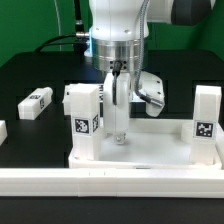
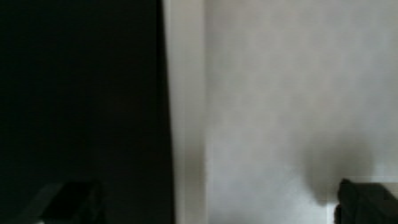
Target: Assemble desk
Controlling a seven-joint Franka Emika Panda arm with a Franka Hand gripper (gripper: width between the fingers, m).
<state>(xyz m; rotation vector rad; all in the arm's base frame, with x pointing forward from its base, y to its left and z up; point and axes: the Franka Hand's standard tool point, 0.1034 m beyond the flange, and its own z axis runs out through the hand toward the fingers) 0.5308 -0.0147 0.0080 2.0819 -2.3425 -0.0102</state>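
A black table (image 1: 30, 70) fills the scene in front of a green backdrop. A white robot arm (image 1: 118, 35) comes straight down from above, over the rear edge of the desk.

The desk's large white plastic rectangular tray-like tabletop (image 1: 160, 150) lies flat on the table with its raised rim up. A long white rail (image 1: 110, 183) runs just beside its near edge.

Two white plastic block legs stand upright at the tabletop's near corners, each with a black-and-white square tag facing the camera. One upright leg (image 1: 82, 105) is at the corner on the exterior view's left, the other upright leg (image 1: 207, 105) at the corner on that view's right. A third, loose white block leg (image 1: 35, 102) lies on its side on the table, well apart from the tabletop, beyond its edge on the exterior view's left.

Directly under the wrist a narrow white upright piece (image 1: 119, 120) reaches down to the tray floor near the rear edge (I cannot tell whether it is a leg or part of the gripper).

In the wrist view the two-finger gripper (image 2: 217, 198) is released: its dark fingertips (image 2: 71, 203) sit wide apart. One is over black table, the other over a blurred pale white surface (image 2: 285, 100), and nothing is clamped between them.
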